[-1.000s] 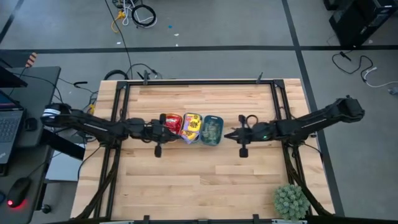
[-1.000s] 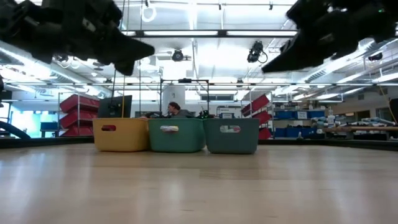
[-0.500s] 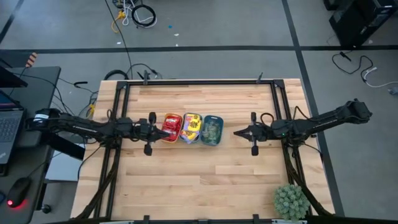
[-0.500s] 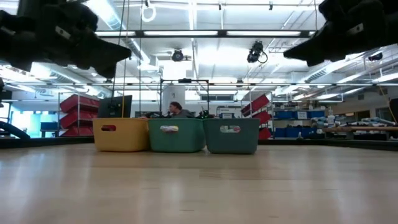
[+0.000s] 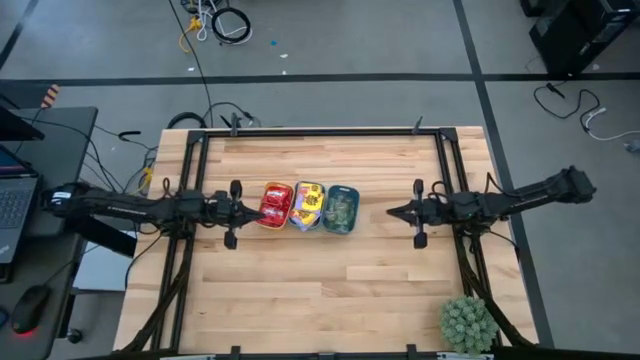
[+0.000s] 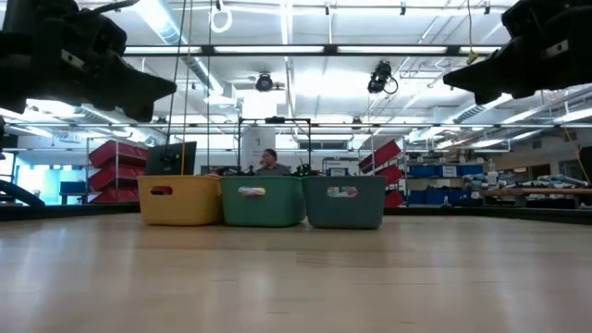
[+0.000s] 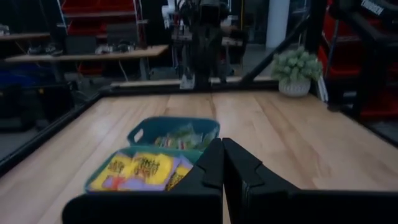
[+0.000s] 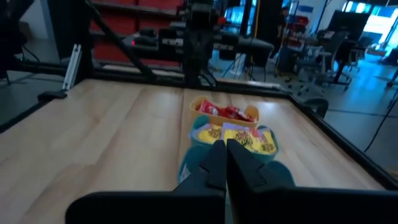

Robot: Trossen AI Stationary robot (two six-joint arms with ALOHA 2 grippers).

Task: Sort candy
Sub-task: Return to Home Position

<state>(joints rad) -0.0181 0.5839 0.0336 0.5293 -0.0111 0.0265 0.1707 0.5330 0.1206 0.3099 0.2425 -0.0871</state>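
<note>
**A:** Found the left pincer (image 5: 254,209) where?

**B:** Up off the pale wooden table (image 5: 330,290), higher than the bin rims. Saw its fingers (image 7: 214,163) pressed flat together, gripping nothing. Aimed straight at the small oblong yellow-orange plastic bin (image 6: 180,205), with the tips just beside that bin's near end.

**A:** And the right pincer (image 5: 392,211)?

**B:** Also lifted clear of the tabletop. Saw its fingers (image 8: 239,163) closed against each other too, holding nothing. Faced the left pincer across the row of bins, apart from the nearest one, a darker blue-teal oblong plastic bin (image 6: 344,208).

**A:** Spotted the candy?

**B:** All of it between the two pincers. Noted glossy red wrapped packets (image 5: 275,205) heaped in the yellow-orange bin, closest to the left pincer. Next along, found yellow packets with purple print (image 5: 309,203) in a green-teal oblong plastic bin (image 6: 263,208). Last, found dull green packets (image 5: 341,207) in the blue-teal bin, closest to the right pincer.

**A:** Bins touching?

**B:** Lined up side by side, walls close together. Could not tell about actual contact.

**A:** Anything beyond?

**B:** Noticed a spiky green potted plant (image 5: 468,322) behind the right pincer and off to one side, by the table's corner. Made out a person (image 6: 270,163) far off in the room, past the bins.
</note>
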